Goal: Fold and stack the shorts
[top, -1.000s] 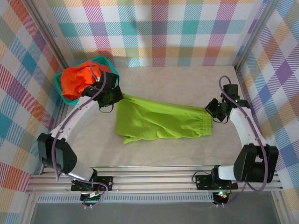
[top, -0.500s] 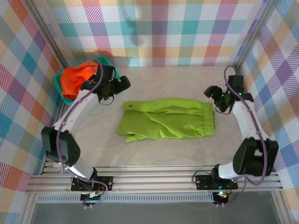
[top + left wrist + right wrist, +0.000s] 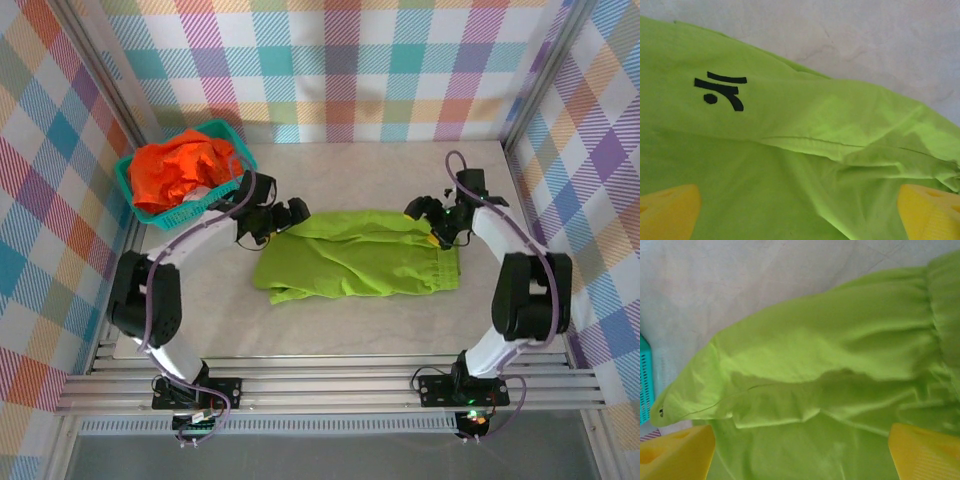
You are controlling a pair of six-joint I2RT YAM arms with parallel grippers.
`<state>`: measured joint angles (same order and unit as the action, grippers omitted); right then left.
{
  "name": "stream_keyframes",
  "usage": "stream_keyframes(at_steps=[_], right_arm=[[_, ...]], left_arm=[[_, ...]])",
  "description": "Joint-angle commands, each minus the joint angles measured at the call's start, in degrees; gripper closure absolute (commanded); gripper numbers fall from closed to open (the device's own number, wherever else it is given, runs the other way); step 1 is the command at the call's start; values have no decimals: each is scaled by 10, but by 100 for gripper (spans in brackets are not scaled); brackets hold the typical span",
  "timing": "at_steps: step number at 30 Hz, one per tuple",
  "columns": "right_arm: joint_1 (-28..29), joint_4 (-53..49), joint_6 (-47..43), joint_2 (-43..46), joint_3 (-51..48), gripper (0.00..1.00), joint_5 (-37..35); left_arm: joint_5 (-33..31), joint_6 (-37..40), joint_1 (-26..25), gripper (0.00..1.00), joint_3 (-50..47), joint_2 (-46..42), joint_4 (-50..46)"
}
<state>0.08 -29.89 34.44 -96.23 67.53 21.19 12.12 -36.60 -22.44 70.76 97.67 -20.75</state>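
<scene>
- Shows, from above, lime green shorts [image 3: 350, 258] lying flat near the middle of a pale table [image 3: 350, 175], doubled over in layers, with the gathered waistband [image 3: 445, 262] at the right end.
- Finds the left gripper [image 3: 288, 214] low at the far left corner of that cloth, released, jaws spread wide and grasping nothing.
- Finds the right gripper [image 3: 425, 213] low at the far right corner, just beside the waistband, also released, jaws wide and nothing between them.
- Looks down, from the left wrist, on green fabric bearing a small black logo [image 3: 722, 90], with the yellow left fingertips [image 3: 667, 212] far apart in the bottom corners and a folded edge running across between them.
- Looks down, from the right wrist, on the same green fabric, gathers at the right edge, with the yellow right fingertips [image 3: 925, 455] just as far apart at the bottom.
- Sets a teal mesh basket [image 3: 125, 190] in the far left corner of the table, well apart from the green pair.
- Holds bright orange shorts [image 3: 180, 165] heaped inside that basket, bulging above its rim.
</scene>
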Motion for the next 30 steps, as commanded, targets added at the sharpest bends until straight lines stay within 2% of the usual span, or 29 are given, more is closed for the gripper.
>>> stream_keyframes(at_steps=[1,12,22,26,30], right_arm=[[-3,6,-23,-29,41,10,10],[-16,5,-20,-122,98,11,12],[-35,16,8,-157,101,9,21],[-39,39,12,-142,91,7,55],[-39,91,19,-47,28,4,77]], left_arm=[[9,10,2,0,42,41,43],[-1,41,42,0,180,193,70],[2,37,62,0,238,286,76],[-1,48,70,0,268,267,54],[12,51,66,0,239,167,16]])
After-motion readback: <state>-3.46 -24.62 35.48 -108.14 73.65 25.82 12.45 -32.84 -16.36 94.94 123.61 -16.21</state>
